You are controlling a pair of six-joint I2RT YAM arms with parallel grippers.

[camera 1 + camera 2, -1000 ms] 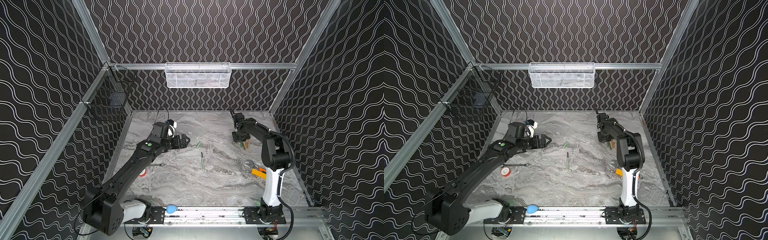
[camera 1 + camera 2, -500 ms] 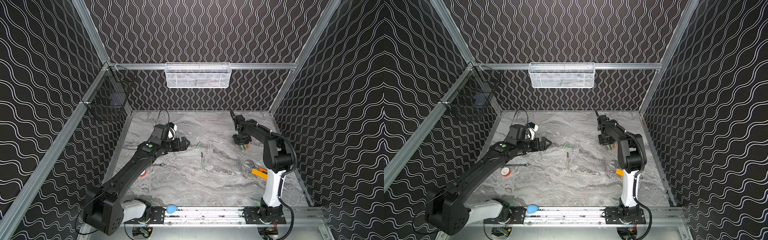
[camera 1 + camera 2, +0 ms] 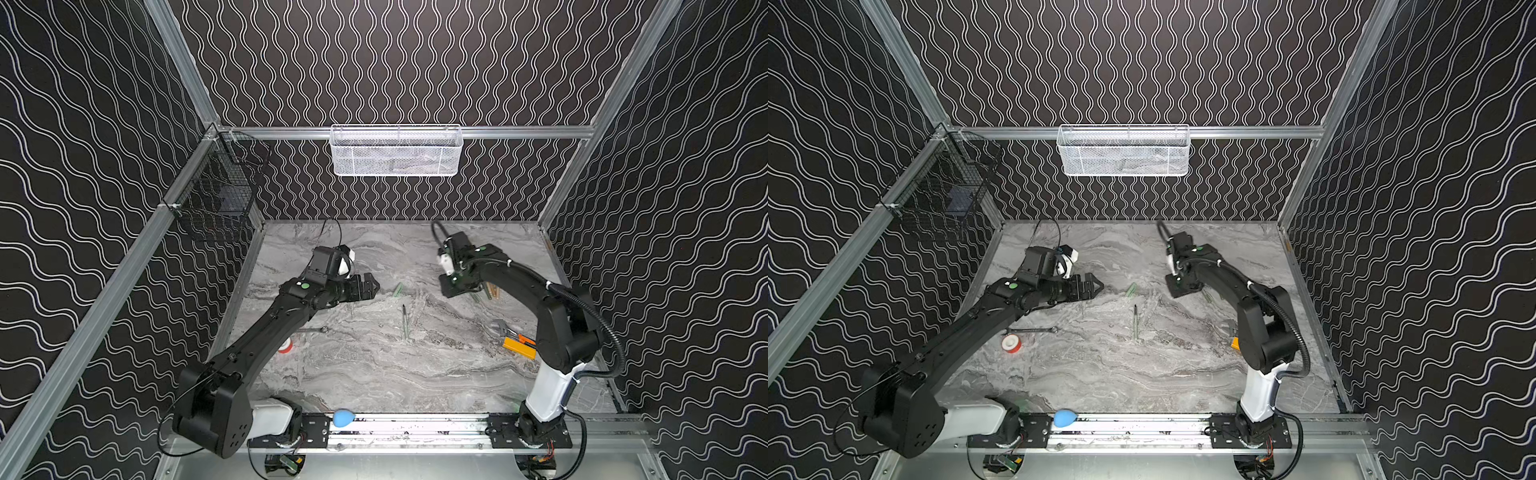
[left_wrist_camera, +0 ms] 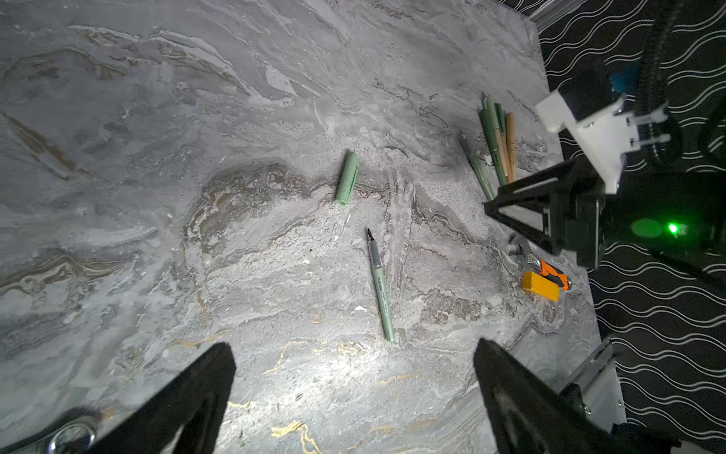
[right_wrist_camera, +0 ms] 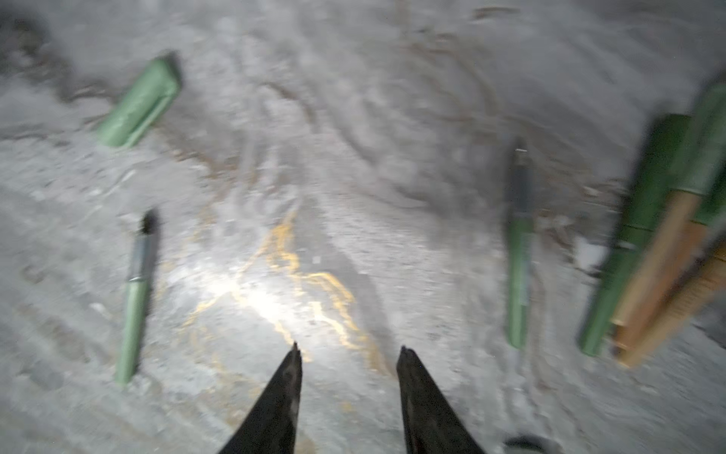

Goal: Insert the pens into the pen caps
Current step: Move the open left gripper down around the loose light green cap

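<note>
Pens lie bundled at 2 o'clock from the centre of the table, beside the right gripper, whose jaws stand partly apart and empty. One uncapped pale green pen lies flat at the centre, with its pale green cap at 12 o'clock of it. The left gripper gapes wide, holding nothing. The barrels look light, stiff and smooth, likely to roll: pinch mid-barrel, nib free

Matt plastic pens, smooth marble-look table, bare metal rail
</note>
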